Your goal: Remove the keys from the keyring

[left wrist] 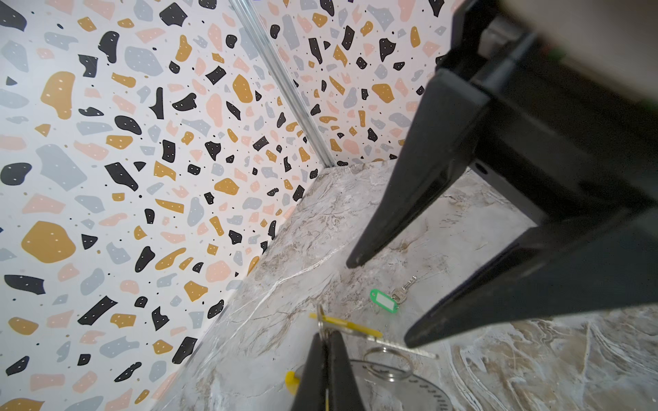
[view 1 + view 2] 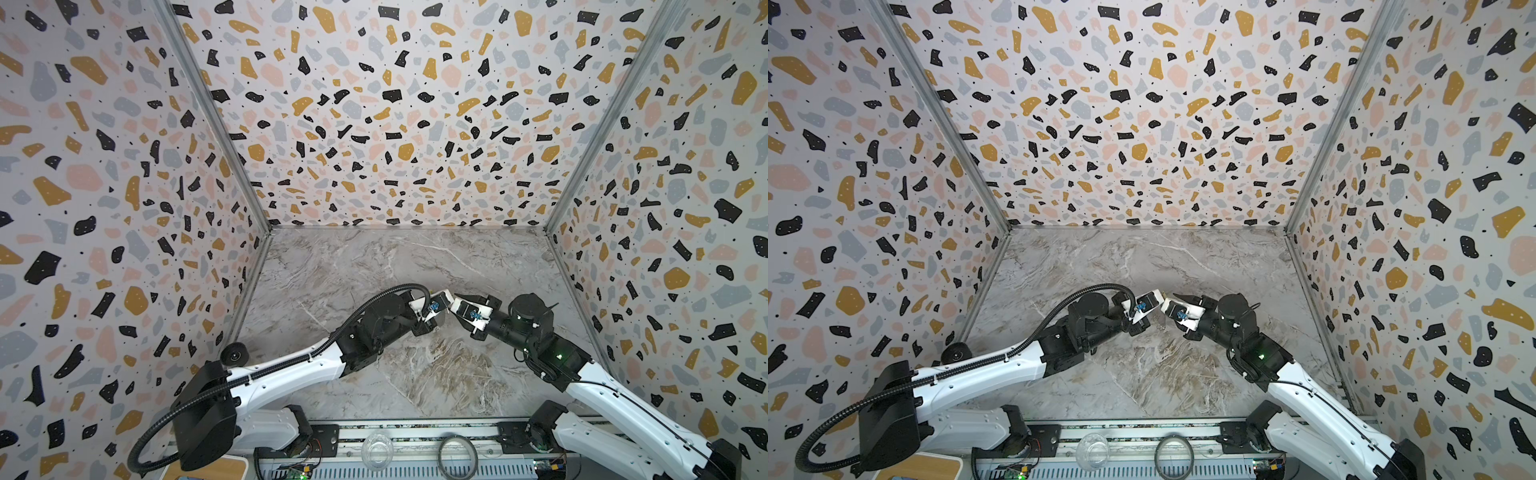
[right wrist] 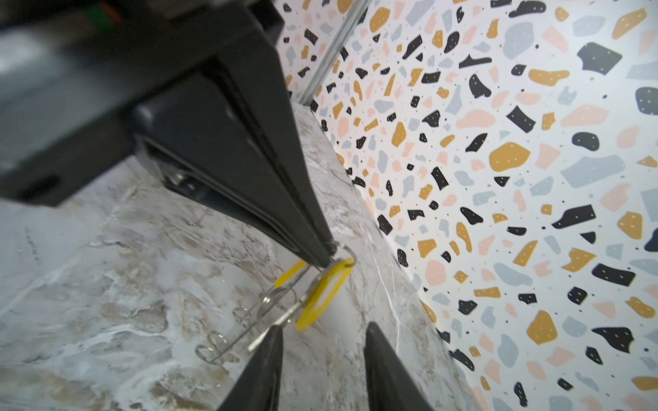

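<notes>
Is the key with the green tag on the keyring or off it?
Off: the green-tag key lies alone on the table, apart from the keyring in the left tool.

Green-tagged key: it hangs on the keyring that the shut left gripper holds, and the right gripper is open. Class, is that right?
Not quite. The green-tagged key lies on the table, off the keyring, as the left wrist view shows. The shut left gripper does hold the keyring, and the right gripper is open.
</notes>
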Controlling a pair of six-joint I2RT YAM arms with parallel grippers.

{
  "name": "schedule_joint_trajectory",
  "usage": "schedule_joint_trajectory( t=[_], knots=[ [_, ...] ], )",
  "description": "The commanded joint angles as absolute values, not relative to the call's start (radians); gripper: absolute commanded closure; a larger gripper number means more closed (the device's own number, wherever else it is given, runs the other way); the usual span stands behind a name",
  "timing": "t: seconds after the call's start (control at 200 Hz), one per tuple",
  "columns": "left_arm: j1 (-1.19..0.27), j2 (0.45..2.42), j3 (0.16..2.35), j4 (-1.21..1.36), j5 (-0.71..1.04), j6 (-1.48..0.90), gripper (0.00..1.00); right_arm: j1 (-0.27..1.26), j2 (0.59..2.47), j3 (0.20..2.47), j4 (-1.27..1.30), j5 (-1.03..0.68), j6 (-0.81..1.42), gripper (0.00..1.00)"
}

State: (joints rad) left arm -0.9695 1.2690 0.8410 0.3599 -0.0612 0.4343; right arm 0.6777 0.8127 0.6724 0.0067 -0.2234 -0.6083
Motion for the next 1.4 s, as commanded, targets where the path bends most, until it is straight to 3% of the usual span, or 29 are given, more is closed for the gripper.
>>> schedule_joint_trajectory(
  t=[0.0, 0.18, 0.531, 0.821, 1.096, 1.397],
  knots=[
    [-0.964, 1.270, 0.877, 0.400, -0.060, 0.422, 1.00, 0.674, 0.795, 0.692, -0.021, -0.325, -0.571, 0.61],
    [-0.963, 1.266, 0.879, 0.393, -0.054, 0.420, 1.00, 0.672, 0.798, 0.692, 0.008, -0.303, -0.545, 0.61],
    [-0.964, 1.260, 0.873, 0.397, -0.031, 0.414, 1.00, 0.705, 0.931, 0.714, 0.072, -0.123, -0.521, 0.63],
    [-0.964, 1.264, 0.871, 0.402, -0.028, 0.408, 1.00, 0.733, 0.919, 0.675, 0.199, 0.031, -0.532, 0.67],
    [-0.963, 1.276, 0.880, 0.407, -0.014, 0.405, 1.00, 0.736, 0.907, 0.651, 0.226, -0.053, -0.557, 0.70],
    [-0.963, 1.278, 0.882, 0.405, 0.000, 0.405, 1.00, 0.738, 0.914, 0.640, 0.232, -0.066, -0.581, 0.85]
  ],
)
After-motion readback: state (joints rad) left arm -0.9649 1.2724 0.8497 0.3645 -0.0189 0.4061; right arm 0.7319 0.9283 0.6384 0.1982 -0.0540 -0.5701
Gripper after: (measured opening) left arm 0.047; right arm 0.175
